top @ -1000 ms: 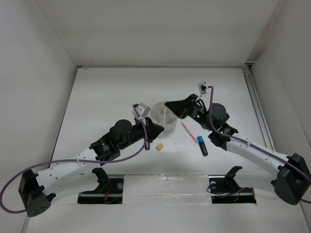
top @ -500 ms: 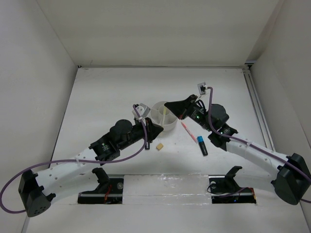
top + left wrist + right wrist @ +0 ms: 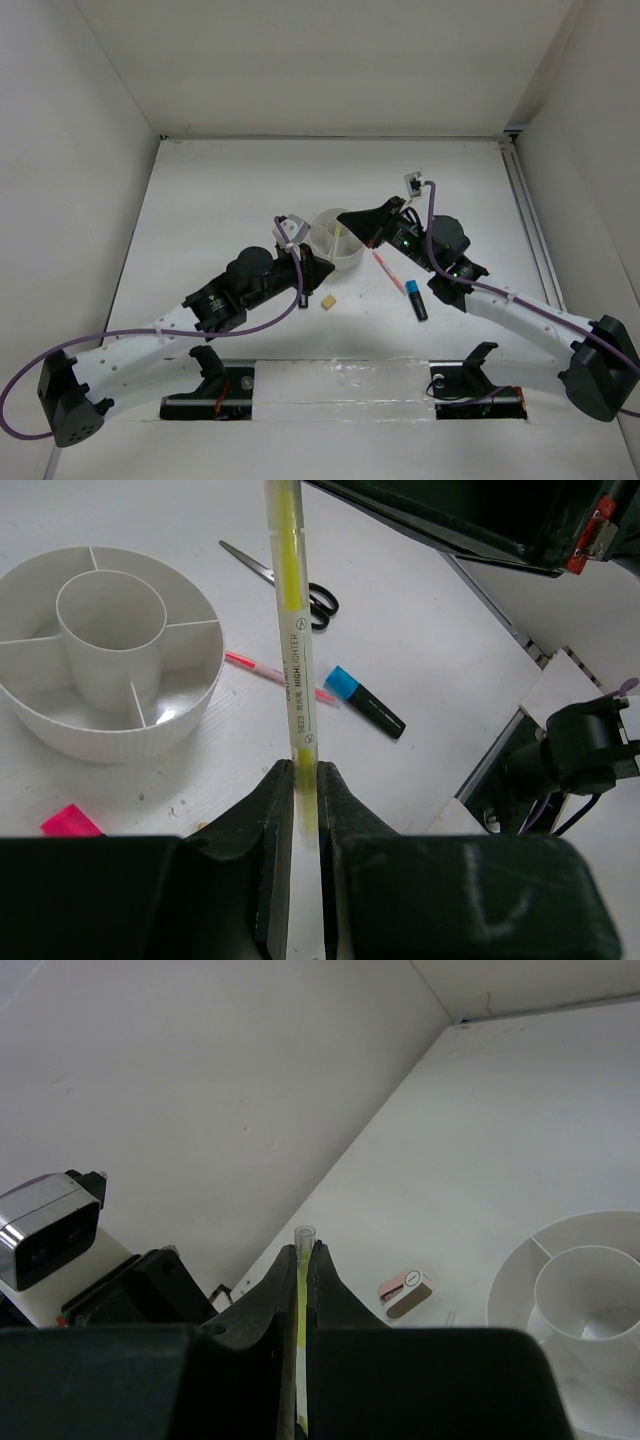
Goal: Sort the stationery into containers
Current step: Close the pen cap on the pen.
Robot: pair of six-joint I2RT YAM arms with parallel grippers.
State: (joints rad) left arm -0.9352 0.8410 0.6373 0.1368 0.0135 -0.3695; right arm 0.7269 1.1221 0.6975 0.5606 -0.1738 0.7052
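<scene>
left wrist view, from the left: the white organizer (image 3: 60, 720) sits on the table (image 3: 420, 610), and the compartments in view look empty. it is off to the left of the yellow highlighter (image 3: 291, 630), which stands nearly upright, pinched at its lower end by the closed fingers of the left gripper (image 3: 302, 778). behind and right of it lie the pink pen (image 3: 262, 670), the blue-capped marker (image 3: 366, 701) and the scissors (image 3: 300, 588), all outside the organizer. in the right wrist view the right gripper (image 3: 303, 1256) is clamped on what seems to be the same thin yellow barrel, near its other end. with both arms gripping one pen, a mismatched pull could bend it or make it slip. if either lets go early, it may swing on the remaining pinch and drop short of a compartment.
</scene>
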